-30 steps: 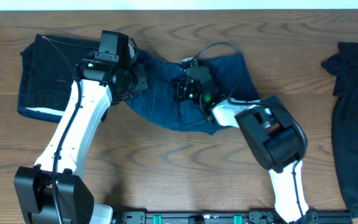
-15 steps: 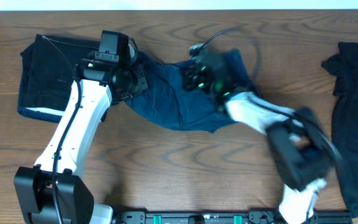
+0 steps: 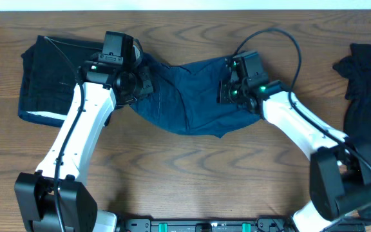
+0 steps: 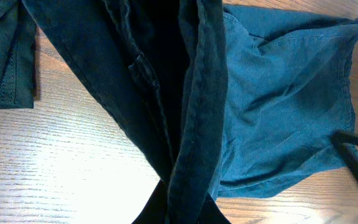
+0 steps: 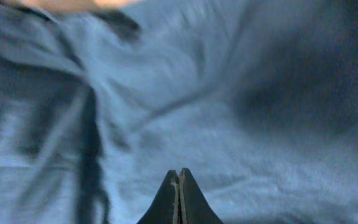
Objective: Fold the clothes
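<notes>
I see the navy cloth (image 3: 192,106) lying rumpled on the bench (image 3: 172,174), with a folded black piece (image 3: 44,84) at its left end and another black piece (image 3: 366,109) well off to its right. My left fingers (image 3: 145,84) pinch a bunched fold at the navy cloth's left end. My right fingers (image 5: 174,193) are pressed together just over its right part.

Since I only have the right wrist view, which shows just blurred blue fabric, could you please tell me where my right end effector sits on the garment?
Observer: Overhead, the right end effector is over the right end of the navy cloth.
Operator: And where is the left one, please?
Observer: The left end effector is at the cloth's left end, shut on bunched fabric.
Operator: Is any other clothing nearby?
Observer: A black garment lies further right, apart from the navy cloth.
</notes>
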Available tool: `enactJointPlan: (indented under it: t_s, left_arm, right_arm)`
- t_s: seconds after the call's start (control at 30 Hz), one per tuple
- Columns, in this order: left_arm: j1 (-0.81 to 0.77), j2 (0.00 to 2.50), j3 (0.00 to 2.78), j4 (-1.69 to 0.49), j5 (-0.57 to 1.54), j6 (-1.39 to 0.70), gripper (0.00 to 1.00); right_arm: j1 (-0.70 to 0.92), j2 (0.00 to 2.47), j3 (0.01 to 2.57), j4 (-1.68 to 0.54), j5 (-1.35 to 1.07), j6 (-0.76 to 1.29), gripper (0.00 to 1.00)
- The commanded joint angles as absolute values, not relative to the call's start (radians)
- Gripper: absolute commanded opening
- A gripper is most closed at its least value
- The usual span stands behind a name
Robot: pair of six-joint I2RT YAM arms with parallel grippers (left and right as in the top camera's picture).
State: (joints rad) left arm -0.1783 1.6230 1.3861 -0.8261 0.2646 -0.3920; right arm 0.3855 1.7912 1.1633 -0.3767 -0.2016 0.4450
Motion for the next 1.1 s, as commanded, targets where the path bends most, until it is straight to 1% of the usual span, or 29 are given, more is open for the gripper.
enactJointPlan:
  t_s: [0.0, 0.2, 0.57, 0.7, 0.8, 1.07]
  left_arm:
    - [-0.176, 1.607, 1.407, -0.822, 0.281, -0.379, 0.06]
    - [-0.176, 1.607, 1.407, -0.826, 0.28, -0.321, 0.06]
    - [-0.147, 1.607, 1.417, -0.864, 0.277, -0.175, 0.06]
    - [-0.133, 1.607, 1.453, -0.888, 0.277, -0.164, 0.06]
    - [-0.133, 1.607, 1.49, -0.908, 0.277, -0.149, 0.06]
    - [-0.133, 1.607, 1.586, -0.978, 0.277, -0.112, 0.06]
  right_arm:
    - [0.388, 1.848, 1.156, -0.396, -0.195, 0.512, 0.01]
    - [0.401, 1.93, 1.156, -0.405, -0.296, 0.537, 0.01]
    - [0.512, 1.983, 1.156, -0.544, -0.324, 0.67, 0.01]
    - [0.588, 1.983, 1.156, -0.537, -0.341, 0.731, 0.01]
    - [0.635, 1.983, 1.156, -0.503, -0.34, 0.736, 0.01]
    - [0.646, 1.978, 1.17, -0.486, -0.369, 0.754, 0.01]
